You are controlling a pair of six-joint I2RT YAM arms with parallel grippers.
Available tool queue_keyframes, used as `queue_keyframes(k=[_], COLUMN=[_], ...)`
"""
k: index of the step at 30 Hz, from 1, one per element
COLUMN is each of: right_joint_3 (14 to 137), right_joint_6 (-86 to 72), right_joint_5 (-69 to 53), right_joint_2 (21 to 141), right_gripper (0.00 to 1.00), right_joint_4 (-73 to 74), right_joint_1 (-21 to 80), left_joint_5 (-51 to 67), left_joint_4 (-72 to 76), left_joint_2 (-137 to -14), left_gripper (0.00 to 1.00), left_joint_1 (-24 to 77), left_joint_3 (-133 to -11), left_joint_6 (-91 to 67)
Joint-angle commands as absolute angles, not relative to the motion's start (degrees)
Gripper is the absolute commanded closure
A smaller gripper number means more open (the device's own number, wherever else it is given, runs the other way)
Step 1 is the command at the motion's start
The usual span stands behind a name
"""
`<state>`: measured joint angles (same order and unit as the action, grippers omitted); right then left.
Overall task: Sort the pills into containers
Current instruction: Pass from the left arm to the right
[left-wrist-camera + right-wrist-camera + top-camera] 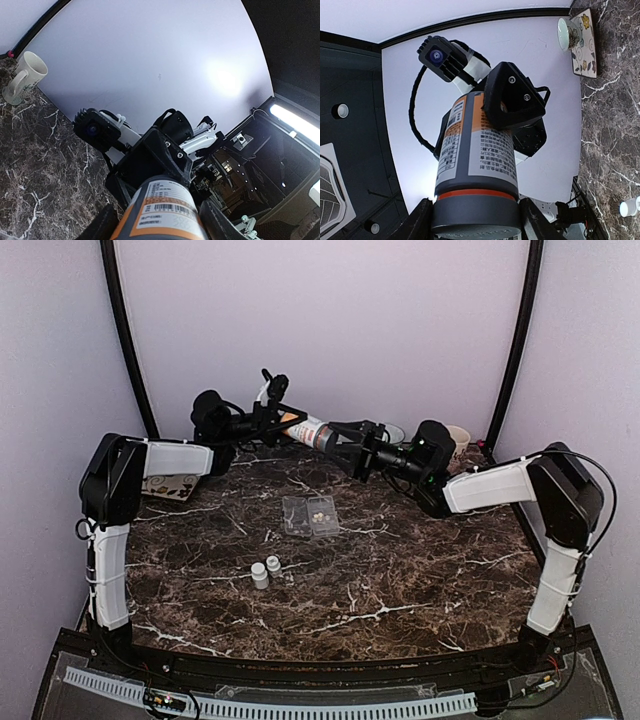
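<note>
The clear pill box lies open on the table, several cream pills inside its right half.

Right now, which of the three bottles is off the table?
The orange bottle with the grey cap, held in the air; both small white bottles stand on the table.

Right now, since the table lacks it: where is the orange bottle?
Top view: the orange bottle hangs mid-air at back centre, held between left gripper and right gripper.
</note>
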<state>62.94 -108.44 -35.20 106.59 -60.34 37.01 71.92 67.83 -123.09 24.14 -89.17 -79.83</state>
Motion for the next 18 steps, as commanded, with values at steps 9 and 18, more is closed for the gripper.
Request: queue_keyframes(k=[9,18], right_joint_3=[65.2,65.7], right_joint_6=[-102.3,-95.6], right_joint_5=[-35.5,-35.4], right_joint_2=[100.4,97.5], right_gripper=[0.81,0.82], right_joint_4=[-59.5,-51.1], right_joint_1=[36.7,36.1], left_joint_5=[70.4,68.8], left_joint_4=[70.3,74.5], left_joint_2=[-120.0,-119.2], left_gripper=[0.53,0.3], left_joint_1=[24.3,23.8], left_joint_3=[-87.7,-86.6], left_joint_6=[-79.5,-82.1])
